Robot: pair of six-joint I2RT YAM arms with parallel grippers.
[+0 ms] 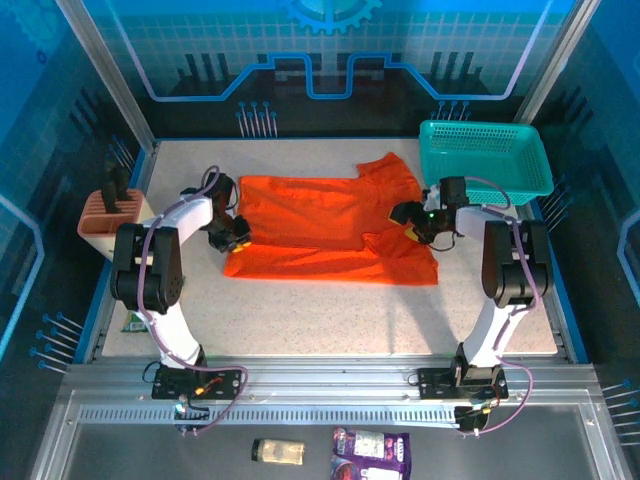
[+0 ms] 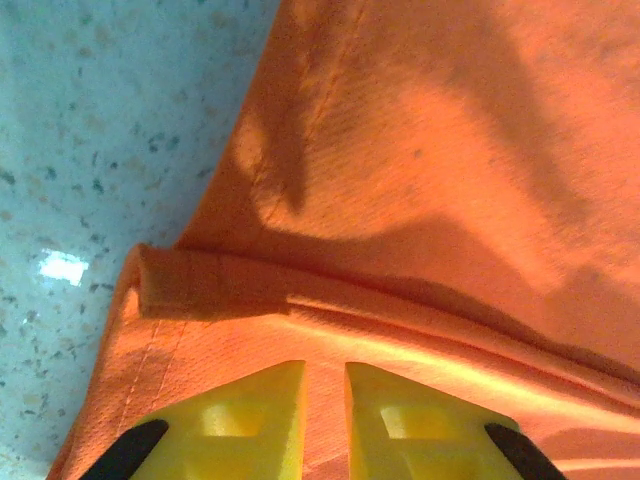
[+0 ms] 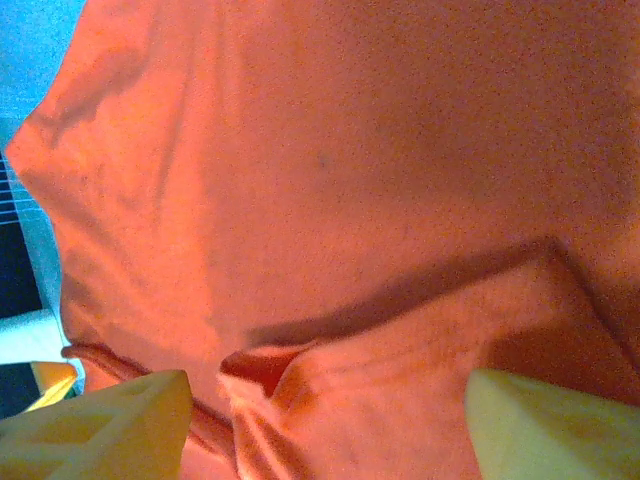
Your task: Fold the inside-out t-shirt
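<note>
Speckled surface (image 1: 330,320), blue-walled cell. Item: inside-out t-shirt (image 1: 320,225), orange, spread mid-surface. Left gripper (image 2: 325,425): jaws nearly closed, pinching the shirt's left edge, probably to carry a fold. Right gripper (image 3: 325,430): jaws wide apart, straddling a bunched seam, nothing held.

Bright, even light; soft shadows fall across the t-shirt (image 2: 450,120).

Table: we see a pale speckled table (image 1: 330,315) with much bare surface at its near side.
Garment: we find the orange t-shirt (image 1: 320,215) spread out across the far middle.
Far right corner: we note a teal mesh basket (image 1: 480,126).
Left edge: we see a pinkish rack (image 1: 105,218); nearer, a small green item (image 1: 135,322) we cannot identify.
</note>
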